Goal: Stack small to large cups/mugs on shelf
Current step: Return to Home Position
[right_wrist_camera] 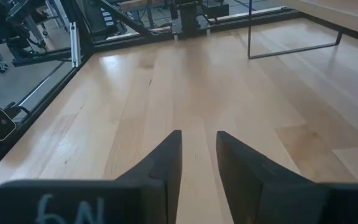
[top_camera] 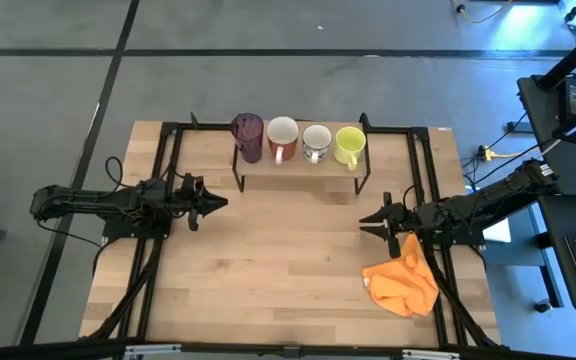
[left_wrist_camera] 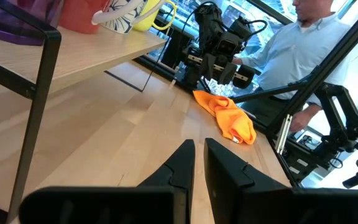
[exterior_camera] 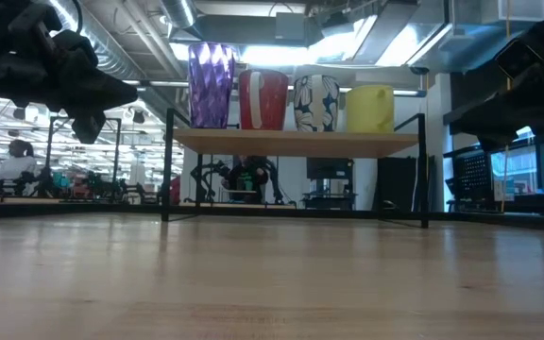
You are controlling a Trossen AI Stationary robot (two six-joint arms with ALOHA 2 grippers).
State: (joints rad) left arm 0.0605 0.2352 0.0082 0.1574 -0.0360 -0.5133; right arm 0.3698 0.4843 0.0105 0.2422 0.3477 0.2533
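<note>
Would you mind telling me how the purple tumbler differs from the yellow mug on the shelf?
The purple tumbler is taller and faceted; the yellow mug is shorter and plain. The purple tumbler shows no handle; the yellow mug has one. Both stand upright, at opposite ends of the shelf.

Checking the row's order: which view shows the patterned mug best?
The low view: the patterned mug stands side-on and unobstructed on the shelf. The high view shows mostly its rim and inside; the left wrist view catches part of it; the right wrist view misses it.
</note>
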